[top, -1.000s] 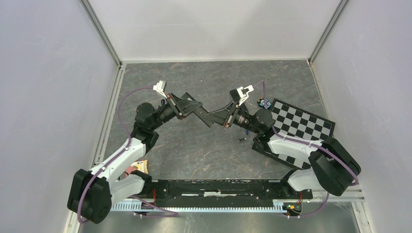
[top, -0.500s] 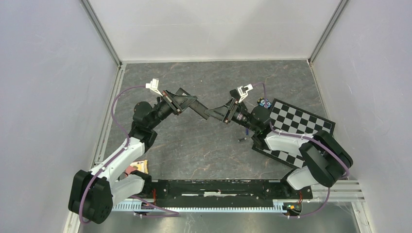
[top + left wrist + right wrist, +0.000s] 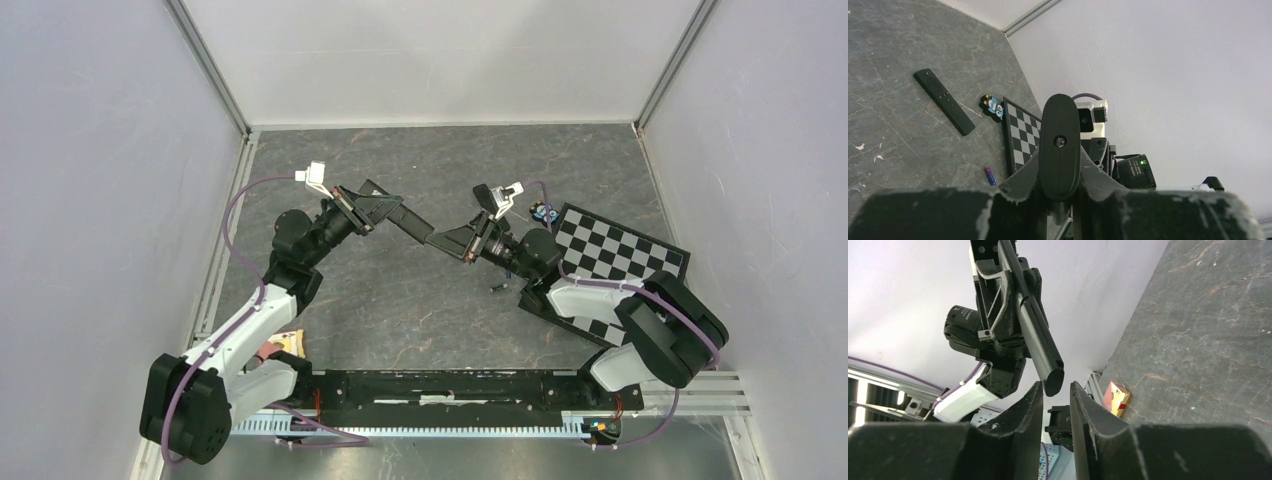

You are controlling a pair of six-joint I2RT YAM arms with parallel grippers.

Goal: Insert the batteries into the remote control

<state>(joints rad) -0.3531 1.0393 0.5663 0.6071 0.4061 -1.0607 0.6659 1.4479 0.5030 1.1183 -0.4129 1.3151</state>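
Your left gripper (image 3: 360, 207) is clamped on one end of the remote control (image 3: 1033, 335) and holds it in the air above the middle of the table (image 3: 420, 160), with the free end pointing to the right. Your right gripper (image 3: 1055, 390) has its two fingers only a little apart, and the rounded free end of the remote control sits just at their mouth. I cannot tell whether they already press on it.

The blue battery (image 3: 990, 176) lies on the table, just beside the near left edge of the checkerboard (image 3: 620, 250) and under the right arm. I cannot find the other batteries, and neither claw carries one.

The main risk, I think, is the handover. The end is rounded and smooth, so a bite taken only at the tip may slide off. If the left side lets go too early, the remote control would drop. A bite that is off centre could also twist the remote control inside the left grip. Mind also the right arm: a low sweep could make the battery roll away.
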